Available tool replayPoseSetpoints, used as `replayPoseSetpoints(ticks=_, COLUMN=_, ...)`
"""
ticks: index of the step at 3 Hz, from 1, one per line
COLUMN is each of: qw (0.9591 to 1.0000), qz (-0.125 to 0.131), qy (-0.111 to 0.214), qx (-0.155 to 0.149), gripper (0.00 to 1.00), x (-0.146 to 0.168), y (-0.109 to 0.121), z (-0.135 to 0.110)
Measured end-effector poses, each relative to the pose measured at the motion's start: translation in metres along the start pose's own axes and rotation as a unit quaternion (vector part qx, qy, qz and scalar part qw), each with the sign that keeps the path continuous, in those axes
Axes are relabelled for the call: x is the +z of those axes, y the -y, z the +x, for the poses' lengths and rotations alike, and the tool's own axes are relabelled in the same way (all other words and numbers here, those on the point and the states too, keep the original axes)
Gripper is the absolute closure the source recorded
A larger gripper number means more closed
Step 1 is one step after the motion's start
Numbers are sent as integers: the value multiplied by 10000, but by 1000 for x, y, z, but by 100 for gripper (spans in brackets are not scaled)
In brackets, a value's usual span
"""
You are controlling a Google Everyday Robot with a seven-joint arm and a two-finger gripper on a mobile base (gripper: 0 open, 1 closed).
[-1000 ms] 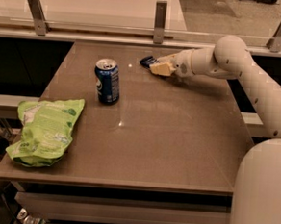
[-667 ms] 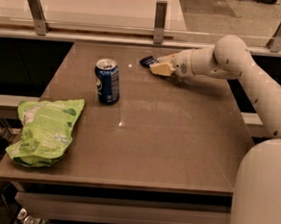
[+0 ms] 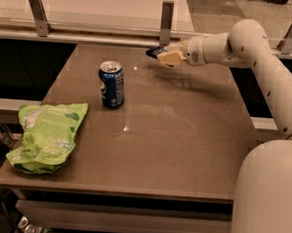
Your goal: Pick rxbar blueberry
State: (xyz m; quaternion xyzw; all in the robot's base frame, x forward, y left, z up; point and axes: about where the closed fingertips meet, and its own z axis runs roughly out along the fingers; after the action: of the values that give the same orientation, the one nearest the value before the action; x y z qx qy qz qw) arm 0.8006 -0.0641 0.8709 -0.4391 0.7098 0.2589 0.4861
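The rxbar blueberry [image 3: 152, 51] is a small flat dark-blue bar at the far middle of the brown table [image 3: 184, 141]. My gripper [image 3: 164, 55] reaches in from the right on the white arm. It is shut on the bar and holds it a little above the tabletop. The bar's left end sticks out past the yellowish fingertips [image 3: 171, 57]. The rest of the bar is hidden between them.
An upright blue soda can [image 3: 111, 84] stands left of centre. A large lime-green chip bag [image 3: 47, 135] lies at the front left edge. A rail with metal posts [image 3: 166, 14] runs along the far side. My white base [image 3: 268, 197] fills the front right.
My gripper has risen from the tabletop with the bar in it. The bar now hangs above the spot where it lay. The can and the bag have not moved.
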Motion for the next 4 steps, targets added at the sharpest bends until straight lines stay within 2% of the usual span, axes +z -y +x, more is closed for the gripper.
replayPoseSetpoints(ticks=2, qw=9994, qz=69, qy=129, qx=-310, gripper=100, x=-15, y=6, z=-38)
replayPoseSetpoints(ticks=4, qw=9966, qz=159, qy=300, qx=-753, gripper=100, x=-36, y=-1, z=-80)
